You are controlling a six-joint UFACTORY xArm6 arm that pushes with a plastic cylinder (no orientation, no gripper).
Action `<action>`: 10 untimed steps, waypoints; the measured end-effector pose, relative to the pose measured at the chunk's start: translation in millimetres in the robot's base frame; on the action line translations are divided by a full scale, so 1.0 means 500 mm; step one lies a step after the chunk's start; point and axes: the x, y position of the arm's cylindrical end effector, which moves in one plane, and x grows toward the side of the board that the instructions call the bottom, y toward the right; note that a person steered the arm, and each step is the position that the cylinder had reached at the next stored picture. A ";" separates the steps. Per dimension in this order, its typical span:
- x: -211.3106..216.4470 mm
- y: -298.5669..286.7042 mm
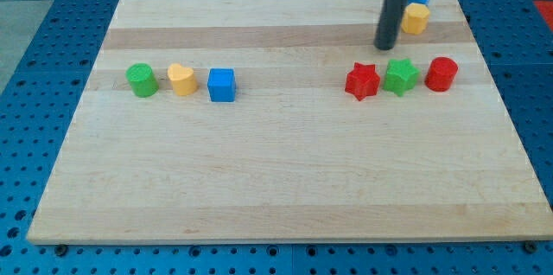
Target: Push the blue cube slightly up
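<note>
blue cube (221, 85) left of centre, last in a row after green cylinder (142, 79), yellow heart (181, 78) | my tip (384, 47) far to view's right, slightly higher, behind red and green stars | no fingers: bare rod, touching nothing | must get below cube to push up

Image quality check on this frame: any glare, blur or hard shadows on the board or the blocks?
Camera view: even, soft light; no glare on the wooden board. Blocks cast only faint, short shadows, e.g. under the blue cube. Block edges look sharp enough; the rod is slightly soft, with my tip behind the red and green stars, far from the cube. Board tapers toward the view's top.
</note>
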 end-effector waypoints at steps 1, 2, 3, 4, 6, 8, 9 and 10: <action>0.035 -0.063; 0.091 -0.123; 0.131 -0.186; 0.201 -0.245; 0.271 -0.429; 0.214 -0.463; 0.166 -0.463; 0.111 -0.463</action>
